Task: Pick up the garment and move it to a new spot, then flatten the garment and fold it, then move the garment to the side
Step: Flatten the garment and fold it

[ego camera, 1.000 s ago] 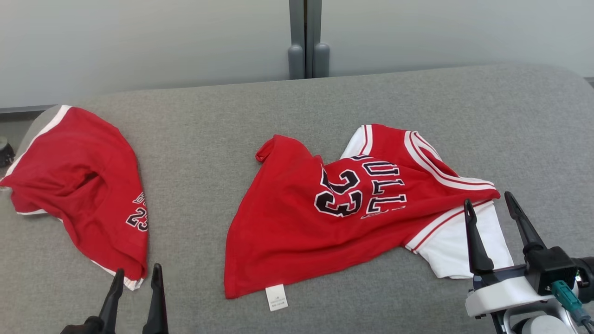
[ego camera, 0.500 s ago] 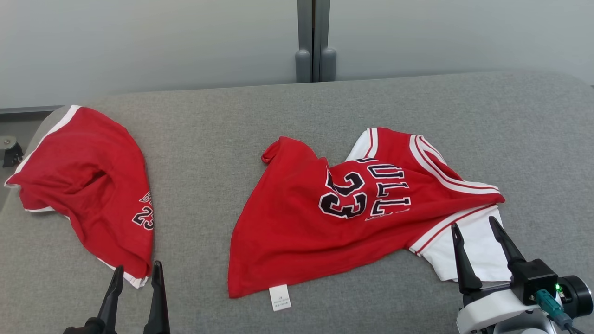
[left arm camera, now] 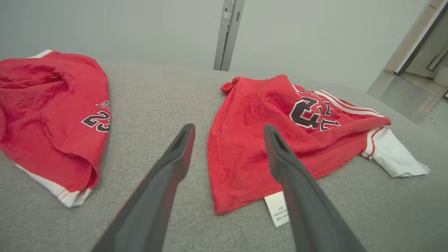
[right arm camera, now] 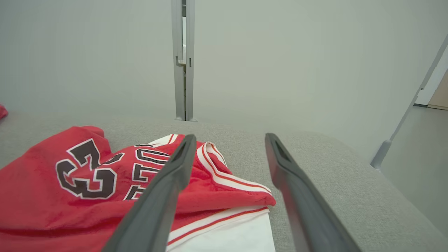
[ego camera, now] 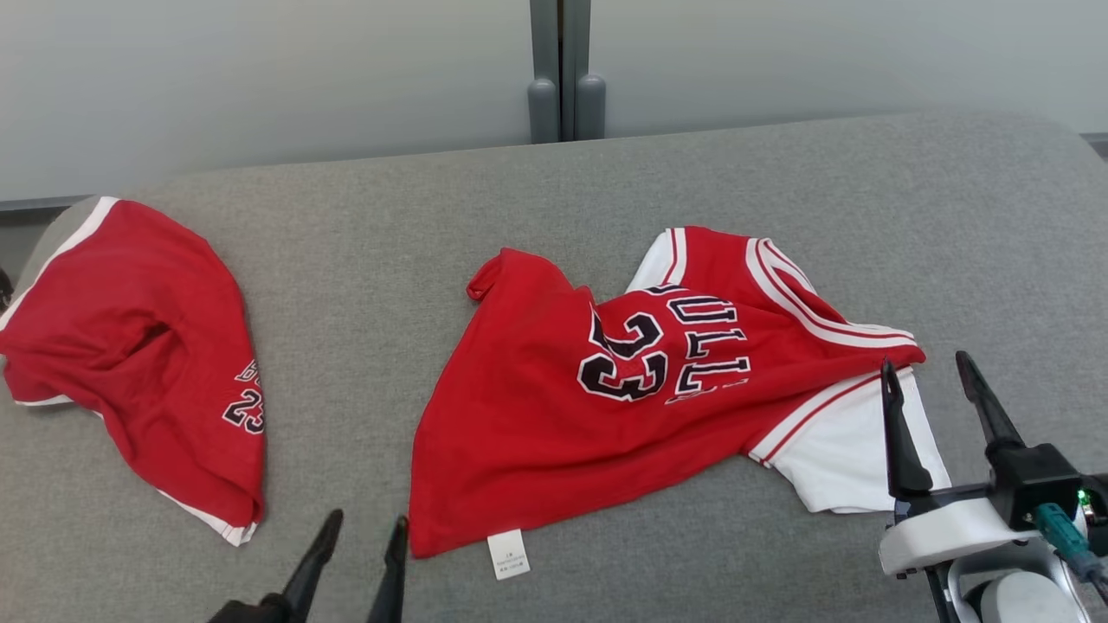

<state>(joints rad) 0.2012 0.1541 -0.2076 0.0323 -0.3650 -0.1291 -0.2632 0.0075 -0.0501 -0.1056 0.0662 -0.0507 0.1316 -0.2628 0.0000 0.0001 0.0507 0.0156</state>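
Observation:
The garment point(ego camera: 554, 415), a red jersey with "23" and a white sleeve point(ego camera: 840, 459), lies crumpled in the middle of the grey padded surface point(ego camera: 363, 260). Its white label point(ego camera: 507, 554) sticks out at the near hem. My left gripper point(ego camera: 367, 522) stands open just left of the garment's near-left corner, above the surface. In the left wrist view the left gripper point(left arm camera: 228, 127) frames the garment's point(left arm camera: 245, 154) left edge. My right gripper point(ego camera: 924, 363) stands open over the white sleeve's right edge. In the right wrist view the right gripper point(right arm camera: 230, 136) points past the garment's point(right arm camera: 35, 196) striped collar.
A second red piece with "23", like shorts point(ego camera: 147, 346), lies bunched at the surface's left end, also seen as shorts point(left arm camera: 45, 115) in the left wrist view. A pale wall with a grey post point(ego camera: 561, 69) stands behind. The surface's rounded right edge point(ego camera: 1065, 147) drops to the floor.
My left gripper has moved right, from near the shorts to the garment's near-left corner. The head camera has shifted a little. The right gripper stays open by the white sleeve.

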